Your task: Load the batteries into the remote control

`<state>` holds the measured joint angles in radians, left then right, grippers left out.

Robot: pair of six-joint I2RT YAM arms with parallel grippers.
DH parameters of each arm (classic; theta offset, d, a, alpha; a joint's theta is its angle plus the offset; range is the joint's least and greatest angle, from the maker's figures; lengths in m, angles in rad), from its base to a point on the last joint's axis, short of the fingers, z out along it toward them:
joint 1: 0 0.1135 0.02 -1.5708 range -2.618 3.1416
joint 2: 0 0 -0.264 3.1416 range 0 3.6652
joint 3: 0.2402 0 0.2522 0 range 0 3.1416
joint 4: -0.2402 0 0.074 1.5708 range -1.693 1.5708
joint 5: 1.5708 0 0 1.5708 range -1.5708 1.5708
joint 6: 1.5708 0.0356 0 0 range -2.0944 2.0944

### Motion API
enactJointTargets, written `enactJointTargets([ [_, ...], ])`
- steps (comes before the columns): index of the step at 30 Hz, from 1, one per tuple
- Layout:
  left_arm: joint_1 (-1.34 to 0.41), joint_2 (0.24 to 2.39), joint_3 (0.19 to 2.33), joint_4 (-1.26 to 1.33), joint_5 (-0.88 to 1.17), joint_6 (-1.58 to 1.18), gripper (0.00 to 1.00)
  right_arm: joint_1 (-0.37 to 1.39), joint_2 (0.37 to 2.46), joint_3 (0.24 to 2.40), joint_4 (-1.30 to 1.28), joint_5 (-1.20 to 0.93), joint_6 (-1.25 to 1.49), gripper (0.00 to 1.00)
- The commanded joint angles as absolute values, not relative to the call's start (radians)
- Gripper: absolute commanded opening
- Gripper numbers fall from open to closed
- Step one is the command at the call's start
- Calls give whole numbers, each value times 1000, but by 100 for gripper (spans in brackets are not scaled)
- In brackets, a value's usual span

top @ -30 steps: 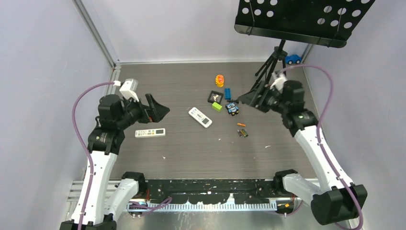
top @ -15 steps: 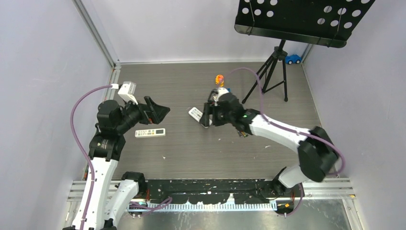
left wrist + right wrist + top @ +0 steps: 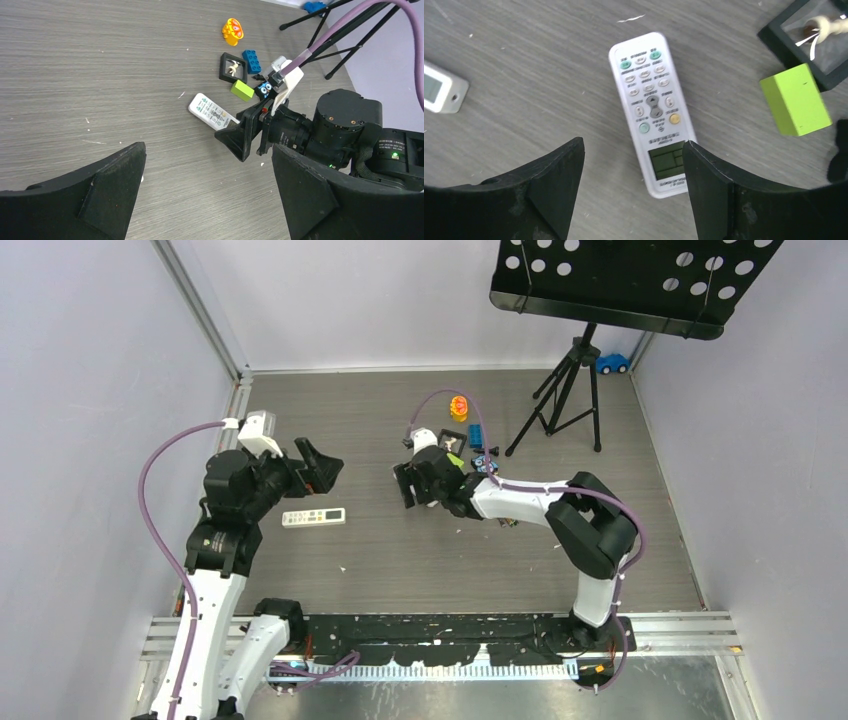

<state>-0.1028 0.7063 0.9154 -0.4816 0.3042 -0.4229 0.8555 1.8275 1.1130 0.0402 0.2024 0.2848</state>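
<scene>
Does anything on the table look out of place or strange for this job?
The remote control lies face up, buttons showing, below the open right tool. Its back is therefore against the table.

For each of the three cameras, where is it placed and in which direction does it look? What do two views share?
Top external: above and behind the bases, looking down on the table; left pincer and right pincer show.
Left wrist: looks across the table toward the right pincer; its own open fingers frame the bottom.
Right wrist: looks almost straight down at the remote control; its own fingers fill the bottom.
Shared: both wrist views show the remote control and green block.
</scene>
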Motion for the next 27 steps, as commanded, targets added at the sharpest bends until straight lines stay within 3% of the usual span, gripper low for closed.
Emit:
enactJointTargets([
  [1, -104, 700, 919, -483, 249, -388, 100, 859, 1865, 1173, 94, 324, 202, 80],
  [4, -105, 696, 919, -497, 221, -384, 100, 855, 1917, 1244, -8, 340, 189, 85],
  [17, -104, 693, 914, -503, 218, -378, 100, 763, 2060, 1422, -246, 82, 52, 89],
  [27, -104, 703, 913, -499, 216, -386, 100, 753, 2155, 1515, -280, 174, 5, 71],
])
